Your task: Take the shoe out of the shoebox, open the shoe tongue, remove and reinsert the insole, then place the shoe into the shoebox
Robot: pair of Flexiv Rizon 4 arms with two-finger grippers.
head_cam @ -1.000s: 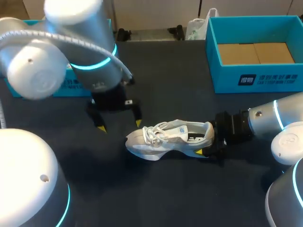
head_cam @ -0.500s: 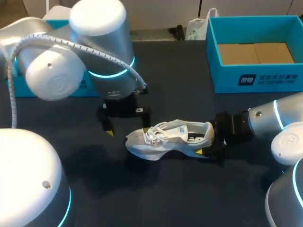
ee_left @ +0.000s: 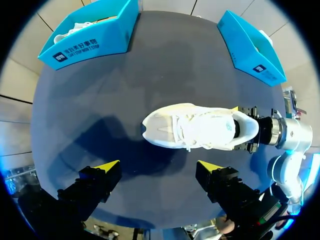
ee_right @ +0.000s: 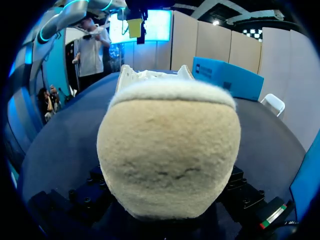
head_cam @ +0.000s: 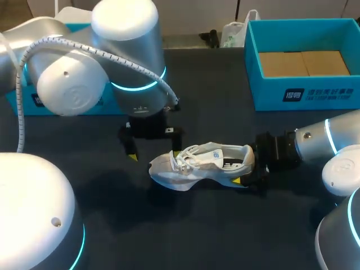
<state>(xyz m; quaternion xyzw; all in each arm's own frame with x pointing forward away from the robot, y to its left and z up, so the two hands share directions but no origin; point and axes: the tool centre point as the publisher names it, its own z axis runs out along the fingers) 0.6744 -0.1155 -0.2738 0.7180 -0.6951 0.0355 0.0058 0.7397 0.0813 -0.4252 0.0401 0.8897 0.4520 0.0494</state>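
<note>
A white sneaker (head_cam: 197,166) stands upright on the dark table, toe pointing left. My right gripper (head_cam: 247,169) comes in from the right and is shut on its heel, one yellow tip showing on the near side. In the right wrist view the padded heel (ee_right: 170,150) fills the space between the fingers and hides them. My left gripper (head_cam: 153,154) hangs open above the toe and laces. The left wrist view shows the sneaker (ee_left: 200,127) ahead of the open left gripper (ee_left: 159,166), with nothing between its fingers.
A teal shoebox (head_cam: 264,90) with a cardboard floor stands at the back right. A second teal box (head_cam: 22,107) at the back left is mostly hidden by my left arm; the left wrist view shows this box (ee_left: 95,42) holding something white.
My left arm has swung right and a little nearer, bringing its open gripper a little farther over the sneaker's toe. The right arm and sneaker have not moved.
</note>
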